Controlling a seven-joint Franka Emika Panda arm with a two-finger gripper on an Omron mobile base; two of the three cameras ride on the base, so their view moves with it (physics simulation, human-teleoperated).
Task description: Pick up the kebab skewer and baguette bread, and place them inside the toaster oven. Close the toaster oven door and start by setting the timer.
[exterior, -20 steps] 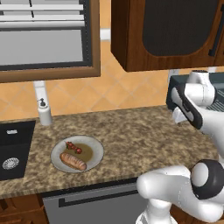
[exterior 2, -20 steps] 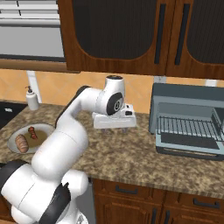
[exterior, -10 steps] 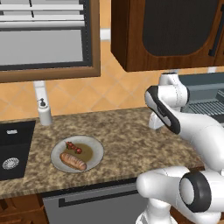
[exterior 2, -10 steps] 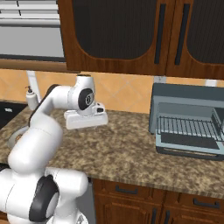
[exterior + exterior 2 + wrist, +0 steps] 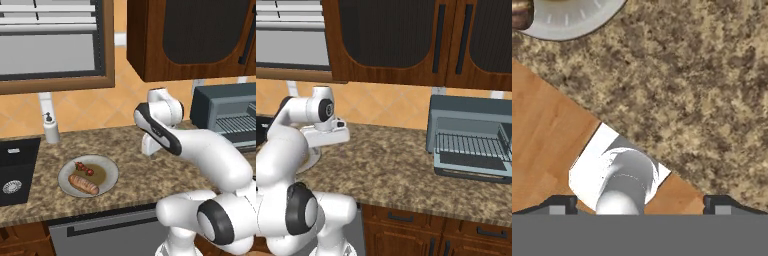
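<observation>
A: How is the arm posed?

B: It is bent over the counter (image 5: pixel 135 165), with the wrist turned down and the end effector (image 5: pixel 640 204) pointed at the stone surface near the counter's front edge. The two finger tips are seen far apart at the bottom of the hand view, and nothing is held between them.

A: What is changed from a second ago?

B: The wrist has been swung leftward, away from the toaster oven (image 5: pixel 471 137) and toward the plate (image 5: pixel 111 170). The plate and the food on it have not been moved.

A: Where are the task's things found?

B: In the left base view the baguette bread (image 5: pixel 83 184) is laid on the plate's near side, and the kebab skewer (image 5: pixel 84 168) is laid just behind it. The toaster oven is set at the counter's far right, with its toaster oven door (image 5: pixel 472 172) dropped open and the wire rack exposed.

A: What is given by one view and not another?

B: The open door is shown plainly in the right base view, where the plate is hidden behind the arm. Just part of the plate and an end of the bread are caught at the top of the hand view.
</observation>
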